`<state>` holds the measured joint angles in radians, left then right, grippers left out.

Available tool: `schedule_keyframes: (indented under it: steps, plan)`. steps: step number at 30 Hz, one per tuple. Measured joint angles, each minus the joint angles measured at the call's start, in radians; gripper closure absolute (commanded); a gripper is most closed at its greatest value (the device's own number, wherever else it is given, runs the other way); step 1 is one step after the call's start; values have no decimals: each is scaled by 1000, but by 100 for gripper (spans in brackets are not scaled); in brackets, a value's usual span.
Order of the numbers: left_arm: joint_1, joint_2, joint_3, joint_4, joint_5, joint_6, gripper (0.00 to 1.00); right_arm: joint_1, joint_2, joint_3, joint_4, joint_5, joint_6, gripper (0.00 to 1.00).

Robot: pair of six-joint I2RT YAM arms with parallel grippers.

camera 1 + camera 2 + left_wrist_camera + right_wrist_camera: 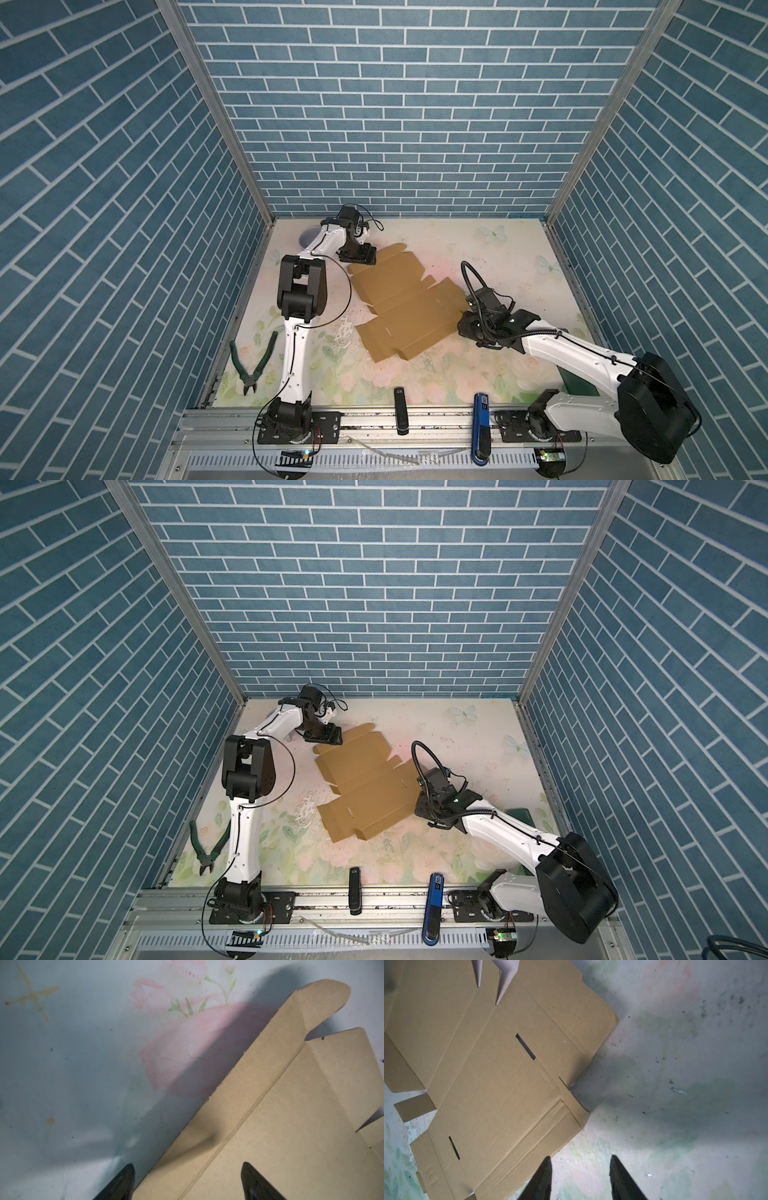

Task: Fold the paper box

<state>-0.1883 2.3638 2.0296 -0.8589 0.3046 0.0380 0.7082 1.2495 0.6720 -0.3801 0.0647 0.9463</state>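
The paper box [403,303] [365,787] lies as a flat tan cardboard sheet with flaps and slits in the middle of the floral mat. My left gripper [359,255] [328,735] is open at the sheet's far left corner. In the left wrist view, the left gripper [188,1164] straddles the edge flap of the box [291,1126], one finger over the mat and one over the cardboard. My right gripper [464,328] [419,808] [581,1157] stands partly shut beside the box's right edge [488,1064], mostly over bare mat, with nothing between its fingers.
Green-handled pliers [253,365] lie at the left front of the mat. A black bar [400,409] and a blue tool [481,419] rest on the front rail. A dark green object [577,382] sits under the right arm. Blue brick walls enclose three sides.
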Motion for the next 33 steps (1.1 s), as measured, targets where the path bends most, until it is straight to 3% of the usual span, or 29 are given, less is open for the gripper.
schedule_keyframes:
  steps: [19,26,33]
  plan:
    - [7,42,35,-48,-15,15,12,2,78,0,32,-2,0,54]
    - [7,42,34,-48,7,18,24,3,116,0,51,-5,0,54]
    - [8,32,9,-38,55,23,29,3,142,0,77,-5,2,54]
